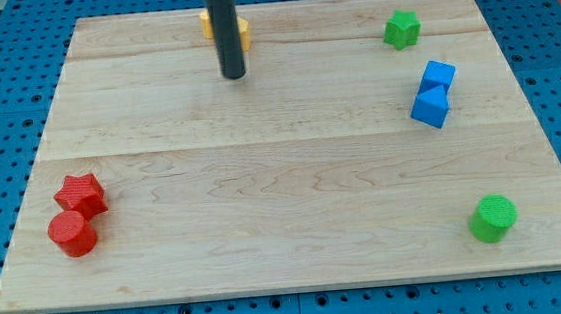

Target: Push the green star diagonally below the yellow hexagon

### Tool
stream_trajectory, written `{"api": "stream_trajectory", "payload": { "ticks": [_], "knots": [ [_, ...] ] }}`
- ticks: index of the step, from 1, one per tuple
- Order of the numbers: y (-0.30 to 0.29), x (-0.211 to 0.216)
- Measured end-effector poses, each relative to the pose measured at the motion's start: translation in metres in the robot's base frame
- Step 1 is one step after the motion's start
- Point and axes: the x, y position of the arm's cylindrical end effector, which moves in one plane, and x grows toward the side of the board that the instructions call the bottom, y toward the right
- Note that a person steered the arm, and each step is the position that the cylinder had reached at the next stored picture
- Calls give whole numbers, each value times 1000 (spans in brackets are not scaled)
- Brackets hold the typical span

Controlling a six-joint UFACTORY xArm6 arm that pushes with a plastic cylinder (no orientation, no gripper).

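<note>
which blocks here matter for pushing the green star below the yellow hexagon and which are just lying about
For the job:
- green star, view's top right
- yellow hexagon, top edge, mostly hidden behind the rod
- my tip, just below the hexagon, far left of the star

Lying about:
- two blue blocks
- green cylinder
- red star
- red cylinder

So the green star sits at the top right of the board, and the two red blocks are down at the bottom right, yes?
Not quite. The camera view shows the red star and red cylinder at the view's bottom left, not right. The green star is indeed at the top right of the board.
</note>
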Motion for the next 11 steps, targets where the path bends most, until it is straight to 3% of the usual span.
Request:
{"api": "stream_trajectory", "payload": {
  "ticks": [3,5,6,7,9,11],
  "knots": [
    [32,-33],
    [127,-86],
    [199,-80],
    [258,-33],
    [174,18],
    [127,12]
  ]
}}
